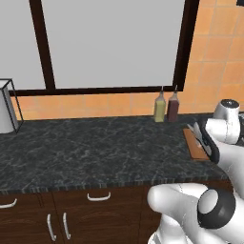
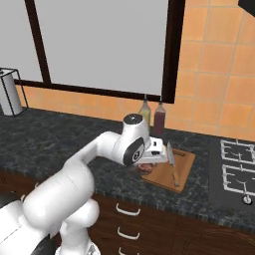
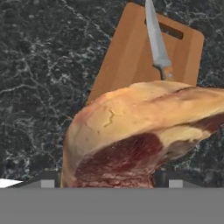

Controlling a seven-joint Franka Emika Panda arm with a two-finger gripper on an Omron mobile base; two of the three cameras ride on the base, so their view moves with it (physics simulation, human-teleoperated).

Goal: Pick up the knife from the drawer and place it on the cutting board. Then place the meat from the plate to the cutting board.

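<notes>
The meat [image 3: 131, 131], a lumpy tan piece with a dark red cut face, sits between my finger tips [image 3: 161, 177] and looms large in the hand view. My gripper [image 3: 105, 177] is shut on it. In the right base view my gripper [image 2: 148, 164] holds the meat [image 2: 146, 169] just over the left end of the reddish-brown cutting board [image 2: 187, 164]. The knife [image 2: 173, 167] lies along the board, blade pointing to the wall. In the hand view the knife [image 3: 156, 43] rests on the cutting board [image 3: 127, 57] beyond the meat. From the left, the board [image 1: 194, 143] peeks out beside my hand.
Two bottles [image 2: 145, 112] [image 2: 160, 118] stand against the tiled wall behind the board. A stove [image 2: 239, 164] lies to the board's right. A wire-framed holder [image 1: 5, 107] stands at the far left of the dark counter [image 1: 95, 147]. Drawer fronts [image 2: 128, 211] run below.
</notes>
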